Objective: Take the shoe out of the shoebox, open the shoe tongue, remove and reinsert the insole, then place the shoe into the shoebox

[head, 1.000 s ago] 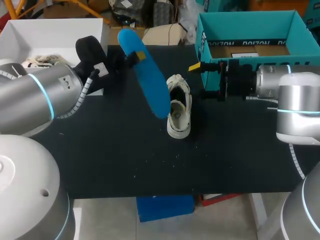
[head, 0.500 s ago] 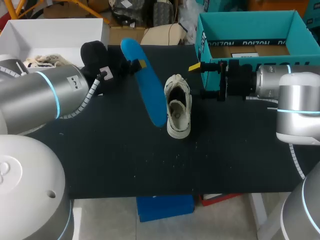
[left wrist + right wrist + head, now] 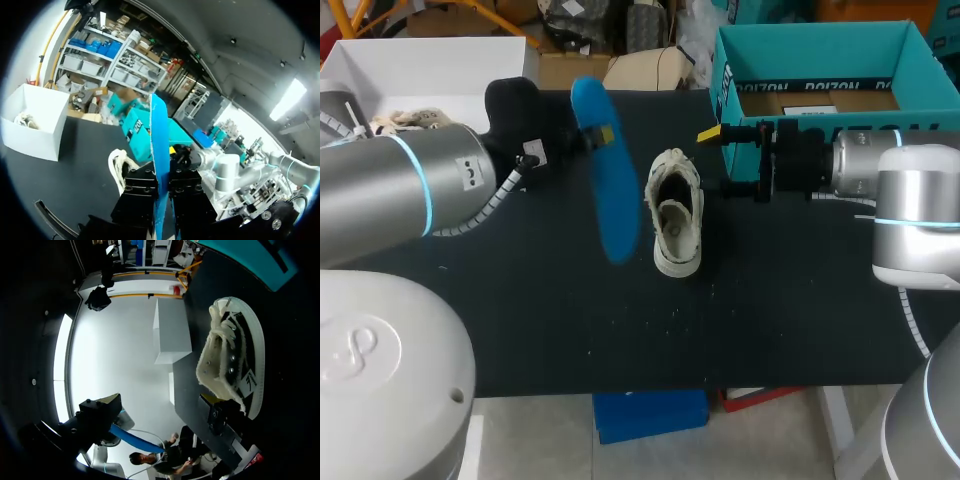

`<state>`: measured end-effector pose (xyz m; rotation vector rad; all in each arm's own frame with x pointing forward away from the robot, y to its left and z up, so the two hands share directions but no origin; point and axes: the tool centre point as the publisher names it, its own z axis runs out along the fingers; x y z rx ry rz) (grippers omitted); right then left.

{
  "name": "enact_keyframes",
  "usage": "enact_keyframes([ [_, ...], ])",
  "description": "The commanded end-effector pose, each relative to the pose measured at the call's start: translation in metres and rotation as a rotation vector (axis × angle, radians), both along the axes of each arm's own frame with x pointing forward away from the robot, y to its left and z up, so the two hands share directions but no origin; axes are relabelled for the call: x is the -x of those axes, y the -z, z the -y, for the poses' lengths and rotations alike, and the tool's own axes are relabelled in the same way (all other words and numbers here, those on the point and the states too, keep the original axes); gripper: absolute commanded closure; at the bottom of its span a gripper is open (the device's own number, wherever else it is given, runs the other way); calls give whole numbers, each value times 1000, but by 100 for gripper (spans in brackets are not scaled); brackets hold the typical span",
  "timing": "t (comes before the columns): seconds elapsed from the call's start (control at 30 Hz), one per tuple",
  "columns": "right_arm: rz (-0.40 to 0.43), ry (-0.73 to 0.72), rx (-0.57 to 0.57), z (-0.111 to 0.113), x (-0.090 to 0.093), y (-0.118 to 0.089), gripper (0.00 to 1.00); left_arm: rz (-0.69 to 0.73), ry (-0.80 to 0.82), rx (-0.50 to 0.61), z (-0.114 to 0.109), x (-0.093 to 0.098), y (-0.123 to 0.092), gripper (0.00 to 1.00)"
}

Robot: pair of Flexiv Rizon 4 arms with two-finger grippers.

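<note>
Jaws pinching the long blue insole [image 3: 610, 190], left gripper [image 3: 161, 182] tips it steeper for reinsertion into the white sneaker [image 3: 675, 215]; right gripper [image 3: 718, 160] gapes wide.

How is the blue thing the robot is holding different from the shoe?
The insole is blue; the shoe is whitish. The insole is thin and flat; the shoe is chunky with laces. The insole is held up in the left gripper; the shoe lies on the table. Both are long and foot-shaped.
</note>
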<state>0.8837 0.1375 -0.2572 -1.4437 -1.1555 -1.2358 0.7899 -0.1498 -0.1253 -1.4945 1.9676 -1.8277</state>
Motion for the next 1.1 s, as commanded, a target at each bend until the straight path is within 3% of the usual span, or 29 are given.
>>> enact_keyframes([
  [0.03,0,2,1,-1,0,0,0,-445,601,-490,12,-1,7,100],
  [0.2,0,2,1,-1,0,0,0,-564,649,-671,16,-4,18,100],
  [0.53,0,2,1,-1,0,0,0,-739,487,-697,3,-8,24,100],
  [0.77,0,2,1,-1,0,0,0,-840,307,-521,-12,-19,26,100],
  [1.1,0,2,1,-1,0,0,0,-895,265,-331,-18,-27,30,100],
])
